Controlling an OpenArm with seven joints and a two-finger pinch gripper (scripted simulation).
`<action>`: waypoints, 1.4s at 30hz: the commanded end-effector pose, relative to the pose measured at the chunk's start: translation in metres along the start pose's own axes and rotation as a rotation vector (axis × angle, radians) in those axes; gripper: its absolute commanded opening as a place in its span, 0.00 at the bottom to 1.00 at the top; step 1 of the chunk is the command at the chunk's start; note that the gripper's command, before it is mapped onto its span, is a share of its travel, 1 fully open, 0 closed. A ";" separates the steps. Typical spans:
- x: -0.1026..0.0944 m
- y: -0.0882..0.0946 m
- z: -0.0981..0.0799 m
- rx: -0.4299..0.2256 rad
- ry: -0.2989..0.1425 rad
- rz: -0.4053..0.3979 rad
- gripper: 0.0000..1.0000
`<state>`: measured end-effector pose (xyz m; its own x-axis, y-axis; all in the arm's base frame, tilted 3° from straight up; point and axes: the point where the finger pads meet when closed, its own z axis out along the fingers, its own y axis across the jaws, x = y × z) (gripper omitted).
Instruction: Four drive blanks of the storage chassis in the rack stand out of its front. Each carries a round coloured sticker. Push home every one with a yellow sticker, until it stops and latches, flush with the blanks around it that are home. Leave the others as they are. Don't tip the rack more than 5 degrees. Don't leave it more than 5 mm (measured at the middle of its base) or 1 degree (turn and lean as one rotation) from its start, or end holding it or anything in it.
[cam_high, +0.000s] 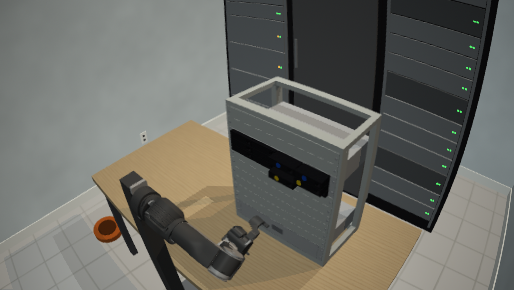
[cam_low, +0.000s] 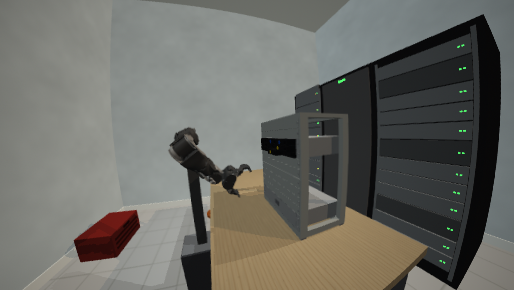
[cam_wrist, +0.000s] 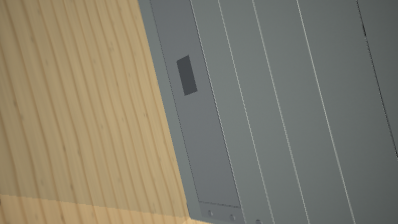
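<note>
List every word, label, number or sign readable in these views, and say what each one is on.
None: no legible text in any view.
Dark patch on the rack's lower front panel: blank, no lettering visible.
Round stickers on the drive blanks, yellow and blue: plain colour, no marks.
Server cabinets behind: only green and amber indicator lights, no labels.
Red crate on the floor: no markings visible.
Wall outlet: too small to show any marking.

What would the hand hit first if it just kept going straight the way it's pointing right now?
Most likely the lower grey front panels of the rack, near the small dark label. The open hand points at that area, well below the drive blanks. How much gap remains is hard to judge.
</note>
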<state>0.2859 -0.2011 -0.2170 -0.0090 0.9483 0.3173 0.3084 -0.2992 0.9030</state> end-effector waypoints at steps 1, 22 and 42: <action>0.000 0.001 0.000 -0.003 0.001 0.000 1.00; 0.017 0.012 0.005 -0.021 0.046 -0.010 1.00; 0.036 0.146 -0.016 -0.315 -0.007 -0.228 1.00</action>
<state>0.3155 -0.2113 -0.0697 -0.0489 0.9936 0.1023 -0.0105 -0.1029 0.9946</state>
